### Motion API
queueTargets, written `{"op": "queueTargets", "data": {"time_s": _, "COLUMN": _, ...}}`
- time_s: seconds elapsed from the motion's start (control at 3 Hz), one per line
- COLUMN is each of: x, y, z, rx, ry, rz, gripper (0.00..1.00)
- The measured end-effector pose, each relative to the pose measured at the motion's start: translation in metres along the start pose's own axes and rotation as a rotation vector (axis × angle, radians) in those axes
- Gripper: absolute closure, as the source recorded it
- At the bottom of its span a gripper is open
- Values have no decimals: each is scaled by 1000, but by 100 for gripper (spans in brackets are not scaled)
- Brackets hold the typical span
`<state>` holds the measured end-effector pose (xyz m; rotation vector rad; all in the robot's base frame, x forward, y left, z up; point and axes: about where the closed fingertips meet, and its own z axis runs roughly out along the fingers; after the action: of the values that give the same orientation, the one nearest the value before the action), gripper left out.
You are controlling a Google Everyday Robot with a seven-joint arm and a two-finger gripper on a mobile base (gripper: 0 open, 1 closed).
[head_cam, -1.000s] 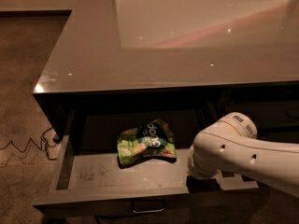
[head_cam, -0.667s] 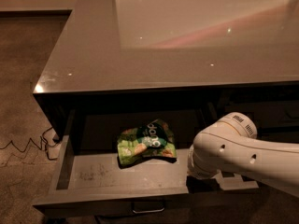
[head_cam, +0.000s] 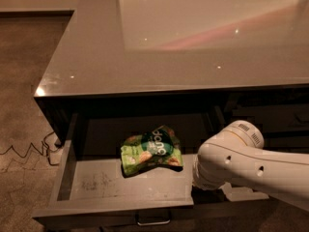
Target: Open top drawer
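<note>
The top drawer (head_cam: 101, 185) stands pulled out from under the grey countertop, showing its light grey floor and walls. Its front edge runs along the bottom of the view, with the metal loop handle (head_cam: 153, 221) at its centre. A green snack bag (head_cam: 150, 151) lies on the drawer floor near the middle. My white arm (head_cam: 241, 161) reaches in from the right over the drawer's right end. My gripper (head_cam: 242, 193) is low at the drawer's right front corner, mostly hidden under the arm.
The glossy grey countertop (head_cam: 193, 37) spans the upper view above the drawer. A dark cabinet section (head_cam: 275, 112) sits to the right of the drawer opening. A cable and a small white box (head_cam: 50, 153) lie on the floor at the left.
</note>
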<state>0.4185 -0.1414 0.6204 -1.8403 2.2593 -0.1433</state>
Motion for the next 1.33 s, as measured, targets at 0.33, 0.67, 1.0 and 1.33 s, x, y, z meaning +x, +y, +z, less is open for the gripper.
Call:
{"op": "queueTargets", "data": {"time_s": 0.33, "x": 0, "y": 0, "z": 0, "rx": 0, "ry": 0, "rz": 0, "gripper": 100}}
{"op": "queueTargets", "data": {"time_s": 0.67, "x": 4, "y": 16, "z": 2, "rx": -14, "ry": 14, "rz": -3, "gripper": 100}}
{"op": "queueTargets", "data": {"time_s": 1.0, "x": 4, "y": 16, "z": 2, "rx": -14, "ry": 14, "rz": -3, "gripper": 100}}
{"op": "queueTargets", "data": {"time_s": 1.33, "x": 4, "y": 16, "z": 2, "rx": -14, "ry": 14, "rz": -3, "gripper": 81}}
